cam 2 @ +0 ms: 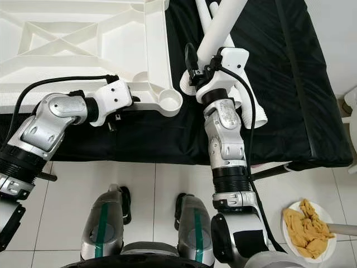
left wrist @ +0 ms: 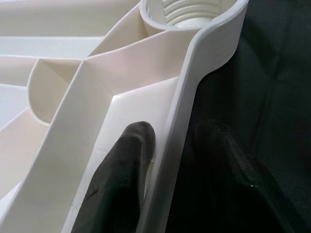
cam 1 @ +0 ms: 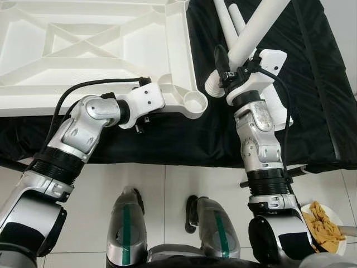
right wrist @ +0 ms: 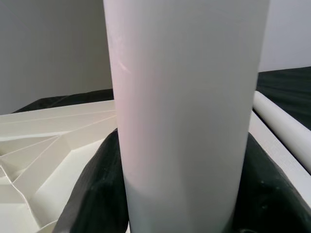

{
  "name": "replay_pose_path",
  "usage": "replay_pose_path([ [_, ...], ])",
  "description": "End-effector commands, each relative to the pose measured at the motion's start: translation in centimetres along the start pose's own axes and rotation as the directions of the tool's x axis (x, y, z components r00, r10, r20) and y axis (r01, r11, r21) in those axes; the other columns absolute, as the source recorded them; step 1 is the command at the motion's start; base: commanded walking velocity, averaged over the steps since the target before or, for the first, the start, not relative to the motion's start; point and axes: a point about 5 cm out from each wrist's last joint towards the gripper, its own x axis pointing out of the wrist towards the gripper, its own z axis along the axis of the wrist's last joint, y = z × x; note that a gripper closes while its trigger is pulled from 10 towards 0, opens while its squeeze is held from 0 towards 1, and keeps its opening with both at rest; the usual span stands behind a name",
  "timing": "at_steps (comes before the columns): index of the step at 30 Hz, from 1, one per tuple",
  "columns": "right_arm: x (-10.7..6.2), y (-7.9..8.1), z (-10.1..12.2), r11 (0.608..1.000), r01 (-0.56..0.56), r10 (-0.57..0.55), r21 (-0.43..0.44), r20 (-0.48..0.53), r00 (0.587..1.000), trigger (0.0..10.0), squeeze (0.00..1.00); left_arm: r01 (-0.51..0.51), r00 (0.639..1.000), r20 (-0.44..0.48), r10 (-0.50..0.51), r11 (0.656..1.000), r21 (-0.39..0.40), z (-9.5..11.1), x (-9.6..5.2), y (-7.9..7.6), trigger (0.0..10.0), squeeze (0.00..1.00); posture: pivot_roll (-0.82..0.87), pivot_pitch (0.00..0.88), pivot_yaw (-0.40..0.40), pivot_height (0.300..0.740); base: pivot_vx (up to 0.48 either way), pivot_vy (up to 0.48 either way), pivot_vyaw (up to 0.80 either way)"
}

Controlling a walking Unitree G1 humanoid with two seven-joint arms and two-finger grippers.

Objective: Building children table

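1. The left gripper [left wrist: 167,160] pinched the near edge wall of the upturned white table top [cam 1: 83,50], one black finger [left wrist: 127,165] inside the ribbed underside, the other outside against the black cloth [cam 1: 312,84].
2. The right gripper [cam 1: 234,66] clamped a white table leg [cam 1: 254,28]; its fingers [right wrist: 97,189] pressed either side of the smooth tube.
3. The left arm bent sharply at the elbow, its wrist reaching across toward the top's near corner. The right arm rose nearly straight up from the elbow.
4. The held leg slanted away and to the right, its ridged, threaded end [cam 1: 213,86] low, just beside the top's round corner socket [cam 1: 194,102].
5. The top was moulded plastic with crossed ribs; two more white legs [cam 1: 226,22] lay on the cloth behind the held one.
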Motion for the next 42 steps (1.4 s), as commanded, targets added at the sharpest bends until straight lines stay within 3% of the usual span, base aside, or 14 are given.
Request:
replay_pose_path([
  [1, -0.3, -0.3, 0.2, 1.000, 0.018, -0.018, -0.002, 0.016, 1.000, 10.0, 0.00, 0.006, 1.000, -0.022, -0.006, 1.000, 0.004, -0.4, 0.5, -0.7, 3.8, 0.00, 0.05, 0.082, -0.039, 0.740, 0.000, 0.000, 0.00],
  [2, -0.3, -0.3, 0.2, 1.000, 0.020, -0.020, -0.002, 0.016, 1.000, 10.0, 0.00, 0.014, 1.000, -0.017, -0.014, 1.000, 0.000, -0.4, 0.5, -0.9, 0.0, 0.00, 0.05, 0.084, -0.039, 0.740, 0.000, 0.000, 0.00],
  [11, -0.3, -0.4, 0.3, 1.000, 0.024, -0.024, -0.003, 0.016, 1.000, 10.0, 0.00, 0.042, 0.999, -0.014, -0.042, 0.999, 0.010, -0.5, 0.3, -1.3, 0.0, 0.00, 0.06, 0.092, -0.040, 0.740, 0.000, 0.000, 0.00],
  [12, -0.3, -0.4, 0.2, 1.000, 0.025, -0.025, -0.002, 0.016, 1.000, 10.0, 0.00, 0.041, 0.999, -0.019, -0.041, 0.999, 0.007, -0.6, 0.3, -1.3, 2.4, 0.00, 0.06, 0.093, -0.040, 0.740, 0.000, 0.000, 0.00],
  [13, -0.3, -0.4, 0.2, 1.000, 0.025, -0.025, -0.002, 0.016, 1.000, 10.0, 0.00, 0.041, 0.999, -0.019, -0.041, 0.999, 0.007, -0.6, 0.3, -1.3, 2.4, 0.00, 0.06, 0.093, -0.040, 0.740, 0.000, 0.000, 0.00],
  [14, -0.3, -0.4, 0.2, 1.000, 0.025, -0.025, -0.002, 0.015, 1.000, 10.0, 0.00, 0.046, 0.999, -0.022, -0.046, 0.999, 0.010, -0.7, 0.3, -1.4, 0.0, 0.00, 0.06, 0.094, -0.039, 0.740, 0.000, 0.000, 0.00],
  [15, -0.3, -0.4, 0.2, 1.000, 0.025, -0.025, -0.002, 0.015, 1.000, 10.0, 0.00, 0.046, 0.999, -0.022, -0.046, 0.999, 0.010, -0.7, 0.3, -1.4, 0.0, 0.00, 0.06, 0.094, -0.039, 0.740, 0.000, 0.000, 0.00],
  [16, -0.3, -0.4, 0.2, 1.000, 0.026, -0.026, -0.002, 0.015, 1.000, 10.0, 0.00, 0.056, 0.998, -0.029, -0.055, 0.998, 0.007, -1.0, 0.1, -1.5, 0.7, 0.00, 0.06, 0.097, -0.038, 0.740, 0.000, 0.000, 0.00],
  [17, -0.3, -0.4, 0.2, 1.000, 0.026, -0.026, -0.002, 0.015, 1.000, 10.0, 0.00, 0.056, 0.998, -0.029, -0.055, 0.998, 0.007, -1.0, 0.1, -1.5, 0.7, 0.00, 0.06, 0.097, -0.038, 0.740, 0.000, 0.000, 0.00],
  [18, -0.3, -0.4, 0.2, 1.000, 0.027, -0.027, -0.002, 0.015, 1.000, 10.0, 0.00, 0.050, 0.998, -0.035, -0.050, 0.999, -0.001, -1.1, 0.0, -1.5, 0.0, 0.00, 0.06, 0.097, -0.037, 0.740, 0.000, 0.000, 0.00],
  [27, -0.3, -0.6, 0.2, 0.999, 0.037, -0.037, -0.005, 0.016, 0.999, 10.0, 0.00, -0.056, 0.997, -0.064, 0.052, 0.997, -0.059, -1.8, -0.3, -0.4, 0.0, 0.00, 0.06, 0.099, -0.037, 0.740, 0.000, 0.000, 0.00],
  [38, -0.2, -0.5, 0.3, 0.999, 0.034, -0.034, -0.003, 0.018, 0.999, 10.0, 0.00, -0.091, 0.993, -0.088, 0.084, 0.993, -0.073, -2.1, -0.8, 0.1, 0.0, 0.00, 0.06, 0.099, -0.037, 0.740, 0.000, 0.000, 0.00],
  [39, -0.2, -0.5, 0.2, 0.999, 0.033, -0.033, -0.002, 0.018, 0.999, 10.0, 0.00, -0.099, 0.991, -0.095, 0.091, 0.991, -0.086, -2.1, -0.9, 0.2, 9.5, 0.00, 0.07, 0.097, -0.037, 0.740, 0.000, 0.000, 0.00],
  [42, -0.2, -0.5, 0.2, 0.999, 0.033, -0.033, -0.001, 0.018, 0.999, 10.0, 0.00, -0.104, 0.991, -0.089, 0.097, 0.991, -0.084, -1.8, -0.9, 0.5, 10.0, 0.00, 0.07, 0.100, -0.037, 0.740, 0.000, 0.000, 0.00],
])
